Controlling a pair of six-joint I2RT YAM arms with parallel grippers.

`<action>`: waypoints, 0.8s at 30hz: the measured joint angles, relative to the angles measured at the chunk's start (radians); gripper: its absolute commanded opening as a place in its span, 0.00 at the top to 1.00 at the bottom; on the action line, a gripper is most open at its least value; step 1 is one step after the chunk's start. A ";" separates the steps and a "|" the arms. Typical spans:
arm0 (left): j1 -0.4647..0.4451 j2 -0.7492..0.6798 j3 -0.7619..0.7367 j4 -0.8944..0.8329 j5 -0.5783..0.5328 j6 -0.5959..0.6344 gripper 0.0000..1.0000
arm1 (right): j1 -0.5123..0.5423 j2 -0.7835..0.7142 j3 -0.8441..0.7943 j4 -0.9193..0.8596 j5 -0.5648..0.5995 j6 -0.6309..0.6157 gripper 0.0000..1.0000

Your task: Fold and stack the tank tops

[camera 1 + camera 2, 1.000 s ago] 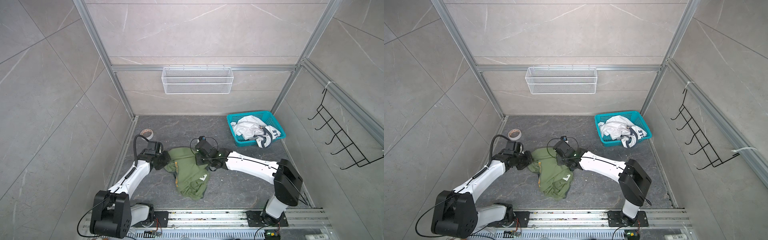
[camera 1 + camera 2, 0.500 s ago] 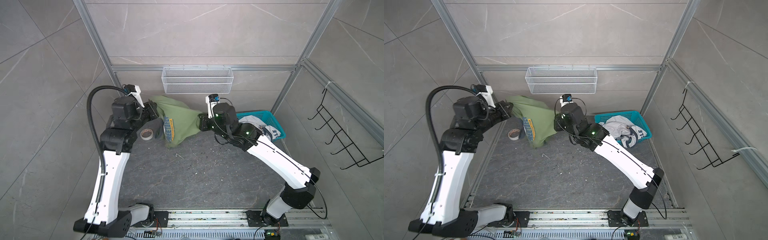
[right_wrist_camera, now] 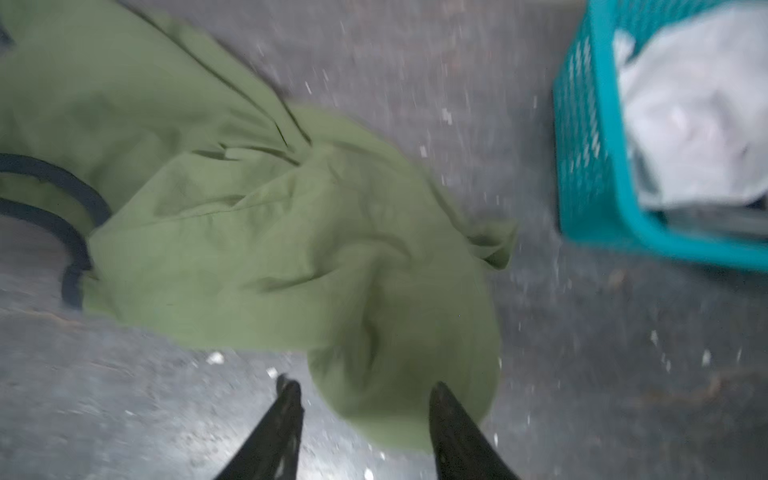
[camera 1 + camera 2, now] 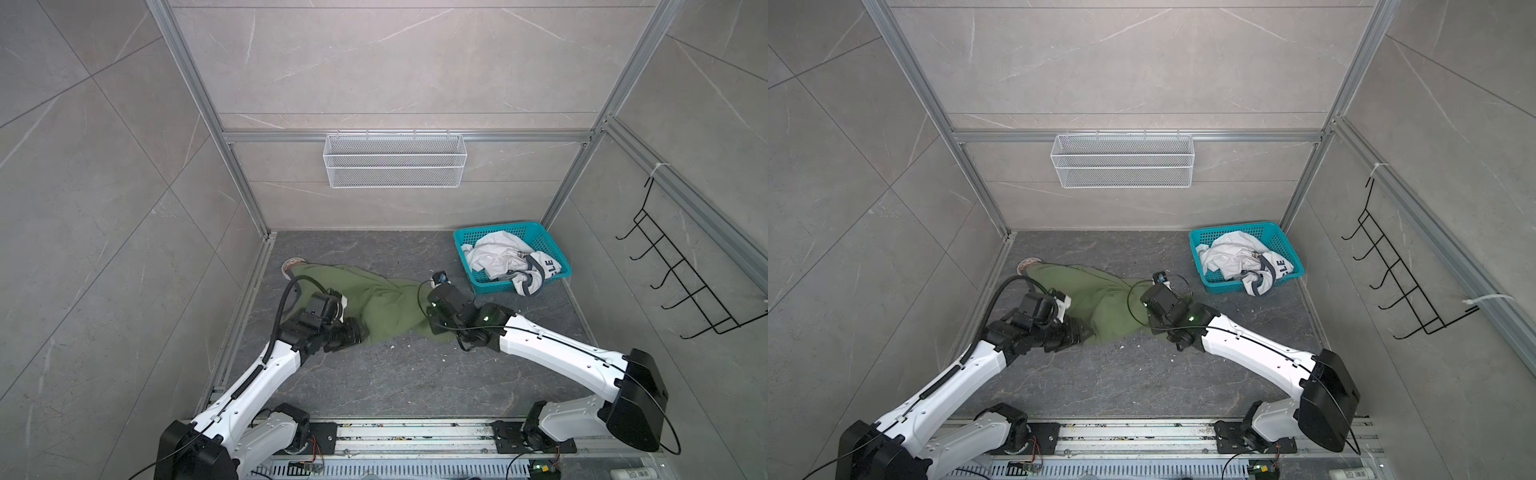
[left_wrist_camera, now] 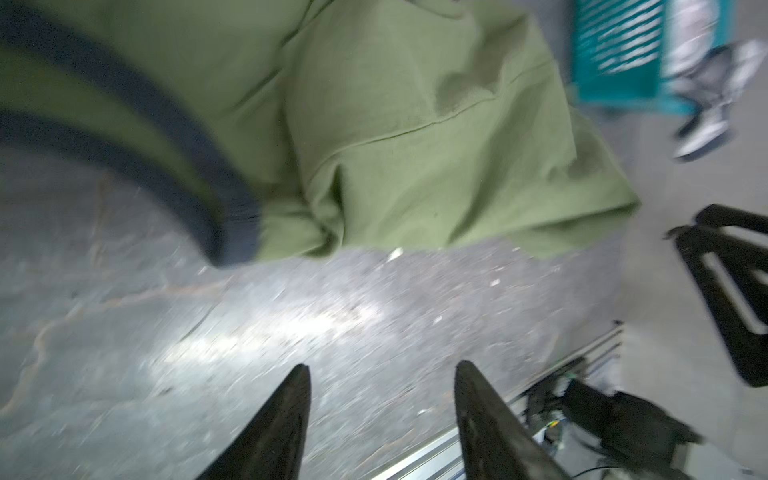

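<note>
Left and right jaws stood spread and empty at the olive tank top's (image 4: 382, 307) edge; it lay mid-frame, seemingly for folding.

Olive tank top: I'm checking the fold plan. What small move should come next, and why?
Probably close the right end effector on the bunched corner of the olive tank top and pull it flat: it and the left end effector are open and empty, and the top lies rumpled.

So one top (image 4: 374, 303) is lying on the floor (image 4: 395, 374), middle-left, its far corner touching a tape roll (image 4: 291, 264). The basket (image 4: 496, 232) sits back right with the other top (image 4: 494, 257) in it, spilling over the front rim.
</note>
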 measured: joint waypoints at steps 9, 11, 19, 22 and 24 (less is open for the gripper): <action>0.032 -0.012 0.167 -0.056 -0.182 -0.025 0.30 | -0.145 -0.116 -0.076 -0.021 -0.031 0.100 0.29; 0.037 0.069 0.195 -0.039 -0.190 -0.025 0.32 | -0.205 -0.119 -0.076 -0.016 -0.067 0.123 0.30; 0.037 0.356 0.171 0.023 -0.179 -0.025 0.36 | -0.311 -0.103 -0.165 0.041 -0.223 0.205 0.31; 0.037 0.405 0.171 0.058 -0.171 -0.025 0.40 | -0.336 -0.093 -0.213 0.077 -0.278 0.223 0.29; 0.037 0.442 0.171 0.083 -0.158 -0.025 0.43 | -0.339 -0.071 -0.222 0.098 -0.321 0.224 0.29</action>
